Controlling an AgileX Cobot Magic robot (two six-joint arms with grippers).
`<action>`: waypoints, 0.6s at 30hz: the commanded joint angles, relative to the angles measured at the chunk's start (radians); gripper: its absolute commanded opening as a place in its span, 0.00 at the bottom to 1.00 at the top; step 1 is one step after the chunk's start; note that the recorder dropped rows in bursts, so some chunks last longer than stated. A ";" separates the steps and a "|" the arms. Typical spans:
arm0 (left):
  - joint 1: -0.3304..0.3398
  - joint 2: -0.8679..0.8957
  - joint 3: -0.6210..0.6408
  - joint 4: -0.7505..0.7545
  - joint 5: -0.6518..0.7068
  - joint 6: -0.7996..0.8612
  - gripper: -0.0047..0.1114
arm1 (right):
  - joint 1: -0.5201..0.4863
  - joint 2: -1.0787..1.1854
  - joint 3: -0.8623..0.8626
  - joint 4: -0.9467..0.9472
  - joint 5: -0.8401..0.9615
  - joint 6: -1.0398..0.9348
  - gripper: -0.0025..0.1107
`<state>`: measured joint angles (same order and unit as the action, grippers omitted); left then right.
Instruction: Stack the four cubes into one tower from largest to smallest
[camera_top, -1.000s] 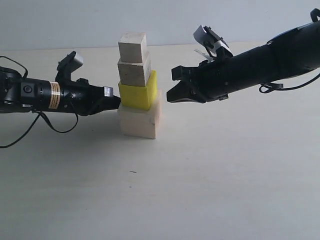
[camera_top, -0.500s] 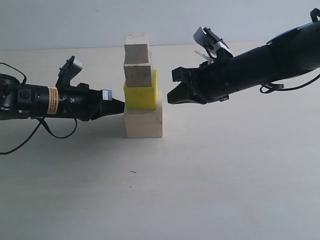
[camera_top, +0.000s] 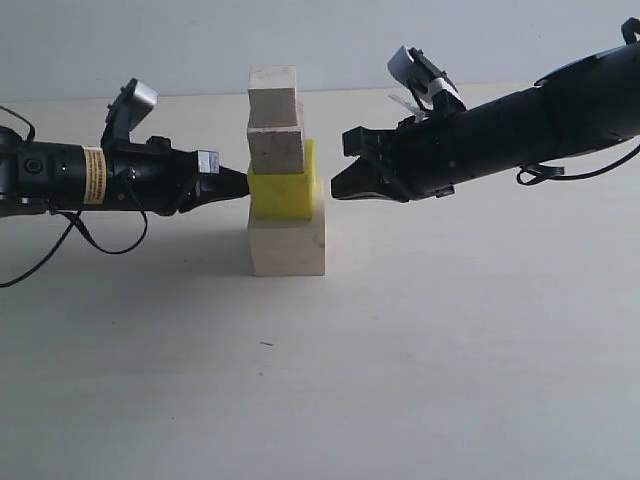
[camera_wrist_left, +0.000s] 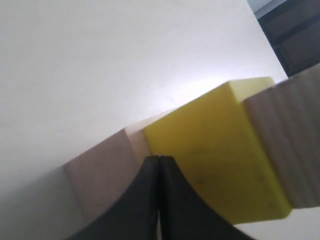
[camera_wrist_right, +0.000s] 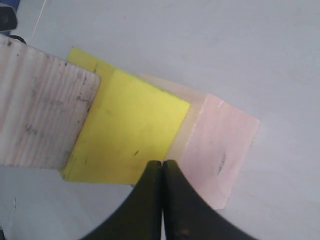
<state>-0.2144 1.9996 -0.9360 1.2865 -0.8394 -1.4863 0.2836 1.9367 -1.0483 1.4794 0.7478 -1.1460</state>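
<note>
The large cube (camera_top: 287, 245) is pale cream wood, tinged faintly pink in the right wrist view, and the medium cube (camera_top: 283, 192) is a plain bright yellow. The lower small cube (camera_top: 276, 148) and the upper small cube (camera_top: 274, 95) are greyish bare wood, the lower one showing fine ribbed grain lines and dark specks close up. The left arm (camera_top: 50, 180) is black with a yellow-orange label band (camera_top: 94, 176), the right arm (camera_top: 520, 120) is black with a white tag (camera_top: 415, 68), and the tabletop (camera_top: 420, 360) is plain off-white under a pale grey-blue wall (camera_top: 150, 40).
</note>
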 joint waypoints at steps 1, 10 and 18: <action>-0.002 -0.042 0.002 0.013 -0.004 -0.021 0.04 | 0.001 0.001 -0.006 0.009 0.006 -0.013 0.02; -0.004 -0.050 0.029 0.045 0.022 -0.062 0.04 | 0.001 0.001 -0.006 0.011 0.006 -0.013 0.02; -0.004 -0.050 0.039 0.036 -0.011 -0.036 0.04 | 0.001 0.001 -0.006 0.011 0.008 -0.013 0.02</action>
<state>-0.2144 1.9583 -0.9012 1.3329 -0.8393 -1.5307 0.2836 1.9367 -1.0483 1.4864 0.7478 -1.1478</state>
